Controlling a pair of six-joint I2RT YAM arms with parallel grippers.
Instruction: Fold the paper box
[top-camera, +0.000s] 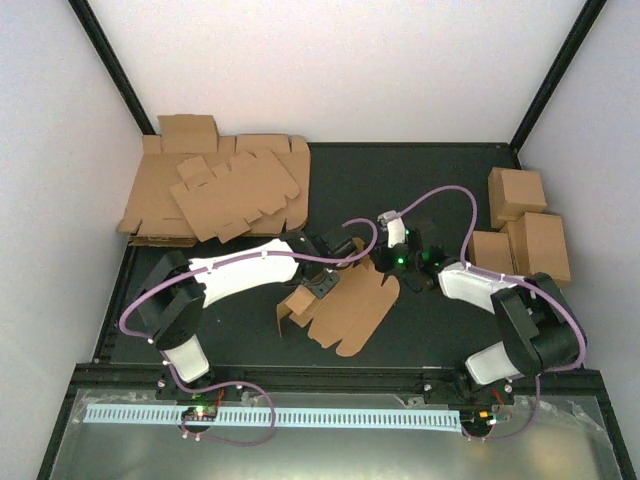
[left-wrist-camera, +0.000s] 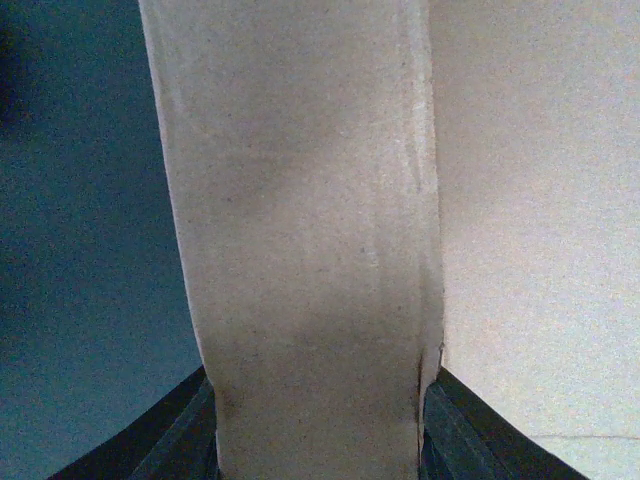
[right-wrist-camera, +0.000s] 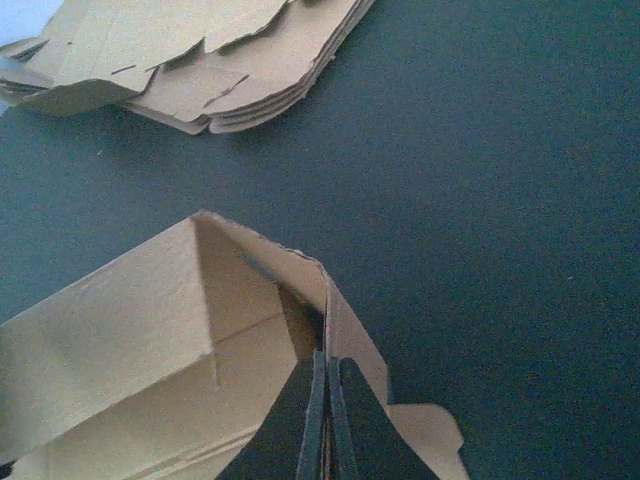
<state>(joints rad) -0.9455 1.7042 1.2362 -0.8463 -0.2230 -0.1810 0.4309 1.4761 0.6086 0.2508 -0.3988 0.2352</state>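
Paper box (top-camera: 352, 308): lay partly folded in the middle of the dark table (top-camera: 440, 335), one end raised into walls, other flaps flat. Left gripper (top-camera: 318, 284): clamped across an upright panel of it. Right gripper (top-camera: 381, 265): jaws together at a wall edge; unclear whether card was pinched. Stack of flat blanks (top-camera: 225, 195): well apart, back corner.

paper box (top-camera: 350, 305) part-folded mid-table; left gripper (top-camera: 312, 288) at its left end, right gripper (top-camera: 388, 266) at its far right corner

Top external overhead, looking down on whole table (top-camera: 450, 180); both wrist views close-up, sharing paper box (top-camera: 355, 305)
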